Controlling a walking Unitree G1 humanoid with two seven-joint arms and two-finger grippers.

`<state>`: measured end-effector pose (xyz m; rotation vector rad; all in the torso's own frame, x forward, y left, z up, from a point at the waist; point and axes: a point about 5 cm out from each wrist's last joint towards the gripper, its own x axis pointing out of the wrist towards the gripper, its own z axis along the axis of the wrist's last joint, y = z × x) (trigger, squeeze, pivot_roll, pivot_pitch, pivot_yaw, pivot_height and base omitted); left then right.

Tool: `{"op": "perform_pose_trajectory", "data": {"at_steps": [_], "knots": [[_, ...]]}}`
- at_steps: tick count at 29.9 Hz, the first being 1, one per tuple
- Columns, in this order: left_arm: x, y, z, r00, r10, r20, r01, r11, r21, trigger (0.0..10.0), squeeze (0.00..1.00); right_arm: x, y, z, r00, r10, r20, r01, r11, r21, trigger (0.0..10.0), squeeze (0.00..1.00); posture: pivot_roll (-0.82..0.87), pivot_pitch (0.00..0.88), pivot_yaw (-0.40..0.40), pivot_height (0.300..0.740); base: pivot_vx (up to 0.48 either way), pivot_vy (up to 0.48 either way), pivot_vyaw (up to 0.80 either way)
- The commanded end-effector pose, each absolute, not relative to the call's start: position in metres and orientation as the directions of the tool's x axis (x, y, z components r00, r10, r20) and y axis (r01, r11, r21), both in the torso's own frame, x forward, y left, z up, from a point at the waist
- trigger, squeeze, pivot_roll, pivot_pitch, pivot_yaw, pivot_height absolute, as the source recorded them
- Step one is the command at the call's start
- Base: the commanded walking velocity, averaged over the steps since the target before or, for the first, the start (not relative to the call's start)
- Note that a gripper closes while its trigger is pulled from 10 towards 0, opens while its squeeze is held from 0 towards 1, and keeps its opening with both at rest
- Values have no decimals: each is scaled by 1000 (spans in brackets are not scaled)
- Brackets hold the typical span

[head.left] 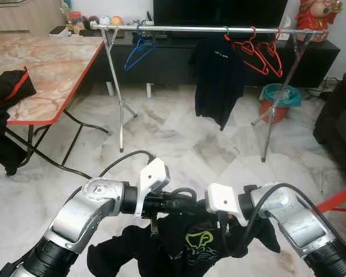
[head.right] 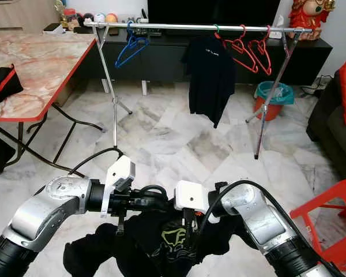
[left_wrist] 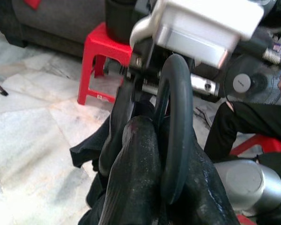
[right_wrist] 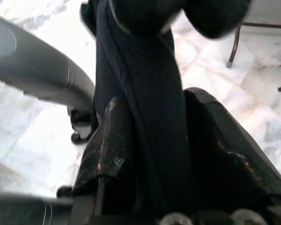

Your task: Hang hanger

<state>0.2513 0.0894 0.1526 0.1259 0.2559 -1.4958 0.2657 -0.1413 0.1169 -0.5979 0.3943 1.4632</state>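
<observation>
I hold a black T-shirt with a green print (head.left: 191, 242) low in front of me, bunched between both arms. My left gripper (head.left: 172, 203) is shut on the dark hook of a hanger (left_wrist: 178, 126) with the shirt cloth around its fingers (left_wrist: 136, 178). From the right, my right gripper (head.left: 222, 224) is open around a fold of the black shirt (right_wrist: 150, 117). The silver clothes rail (head.left: 184, 27) stands well ahead across the floor. It carries a blue hanger (head.left: 139, 51), a hung black T-shirt (head.left: 219, 75) and several red hangers (head.left: 262, 55).
A marble-topped table with a red edge (head.left: 46, 72) is at the left, with a black garment (head.left: 8, 86) on it. A teal bucket (head.left: 279, 98) and a dark sofa (head.left: 337, 115) are at the right. A red stool (head.left: 341, 202) stands near my right arm. A seated person's leg (left_wrist: 253, 122) is close.
</observation>
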Motion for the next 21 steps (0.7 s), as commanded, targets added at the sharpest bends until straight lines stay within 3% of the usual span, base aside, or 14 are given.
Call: {"op": "perform_pose_trajectory", "data": {"at_steps": [1, 19, 20, 21], "knots": [[248, 87, 155, 27, -969, -247, 998, 41, -51, 0, 0, 267, -142, 125, 89, 793, -603, -984, -23, -176, 10000, 0, -92, 0, -15, 740, 0, 0, 0], [247, 87, 150, 18, -961, -275, 998, 33, -52, 0, 0, 270, -159, 131, 102, 750, -654, -981, -34, -191, 10000, 0, -103, 0, -15, 740, 0, 0, 0], [247, 87, 150, 18, -961, -275, 998, 33, -52, 0, 0, 270, -158, 133, 102, 751, -652, -980, -36, -195, 8980, 0, -103, 0, -15, 740, 0, 0, 0], [247, 87, 150, 19, -962, -274, 998, 34, -51, 0, 0, 270, -158, 134, 98, 754, -649, -980, -39, -194, 1294, 0, -110, 0, -15, 740, 0, 0, 0]]}}
